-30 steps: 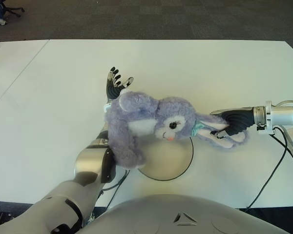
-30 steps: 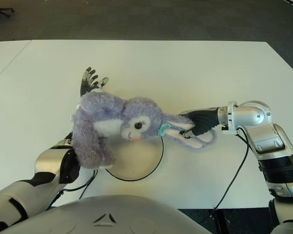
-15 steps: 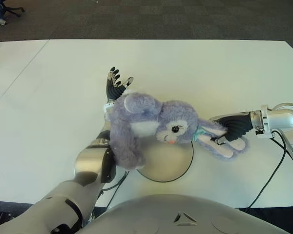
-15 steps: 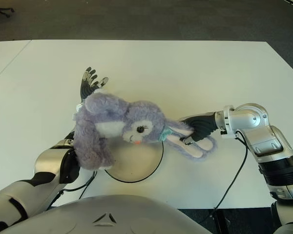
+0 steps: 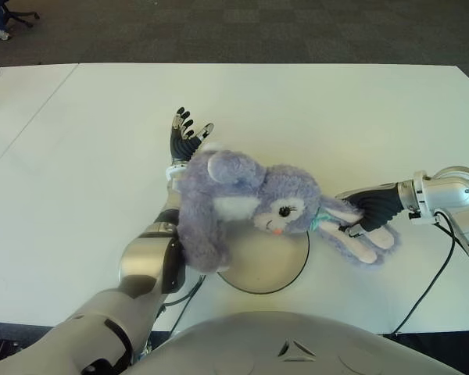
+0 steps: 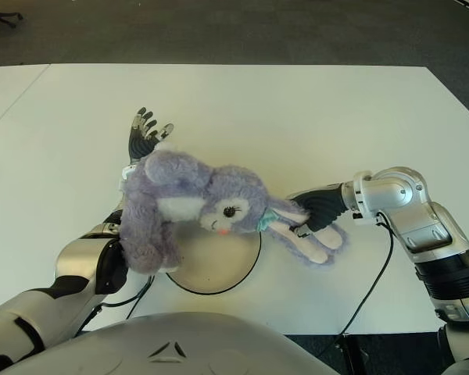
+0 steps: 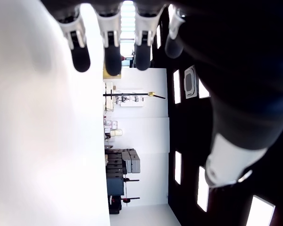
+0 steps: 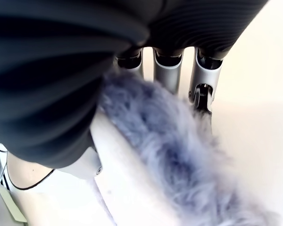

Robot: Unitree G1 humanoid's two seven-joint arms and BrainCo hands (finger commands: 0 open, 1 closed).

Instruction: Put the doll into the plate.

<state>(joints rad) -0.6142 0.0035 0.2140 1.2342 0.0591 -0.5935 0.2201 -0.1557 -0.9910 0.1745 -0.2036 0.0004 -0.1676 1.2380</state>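
- Left eye view: the doll [image 5: 246, 205] hangs stretched over the plate [image 5: 285, 262], which sits near the table's [image 5: 78, 156] near edge. Its body droops over the plate's left rim and its head is above the plate's middle, not visibly set down in it.
- The right hand [image 5: 367, 211] grips the doll's ears [image 5: 352, 233] out past the plate's right rim, apparently so the body can be swung down into the plate.
- The left hand [image 5: 186, 137] shows just behind the doll's body, toward the far side, fingers spread and pointing away, holding nothing; it looks placed to steady the plush rather than carry it.
- Right eye view: same scene. The plate's front rim is bare, and wide bare table lies toward the far edge and both side edges, so there is plenty of room to lower or draw back.
- Left wrist view: four fingertips [image 7: 112, 52] straight and apart over white table, nothing between them.
- Right wrist view: fingers [image 8: 167, 70] curled around purple fur and a pale ear lining, clamped on it.
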